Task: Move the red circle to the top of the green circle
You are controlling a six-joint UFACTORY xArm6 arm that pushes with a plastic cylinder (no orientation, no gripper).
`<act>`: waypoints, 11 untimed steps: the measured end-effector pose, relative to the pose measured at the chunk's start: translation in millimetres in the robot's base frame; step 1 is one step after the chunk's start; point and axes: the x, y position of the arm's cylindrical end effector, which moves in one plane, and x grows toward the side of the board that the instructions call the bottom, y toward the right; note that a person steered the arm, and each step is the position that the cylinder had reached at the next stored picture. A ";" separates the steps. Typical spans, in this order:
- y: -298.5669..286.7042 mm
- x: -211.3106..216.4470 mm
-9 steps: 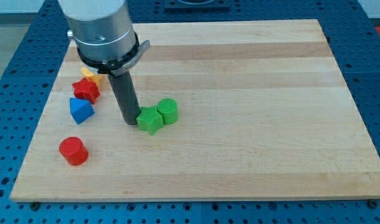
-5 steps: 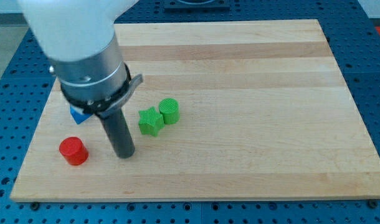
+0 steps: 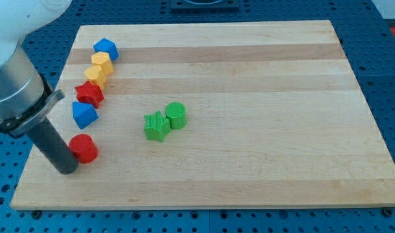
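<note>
The red circle (image 3: 85, 148) lies on the wooden board (image 3: 262, 116) near the view's lower left. My tip (image 3: 67, 170) rests on the board just left of and below the red circle, touching or nearly touching it. The green circle (image 3: 175, 115) sits near the board's middle, with a green star (image 3: 157, 125) pressed against its lower left side. The red circle is well to the left of and below the green circle.
A column of blocks runs along the left edge: a blue block (image 3: 105, 48) at the top, two yellow blocks (image 3: 101, 62) (image 3: 95, 74), a red star (image 3: 89, 94) and a blue block (image 3: 84, 114) just above the red circle.
My tip moved from beside the green star down and left, round the red circle to its lower left. The red circle has shifted slightly right and up.
</note>
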 end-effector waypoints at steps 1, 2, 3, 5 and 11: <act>0.9 -16.8; 2.7 -31.5; 17.4 -31.7; 48.9 -32.5; 86.6 -77.8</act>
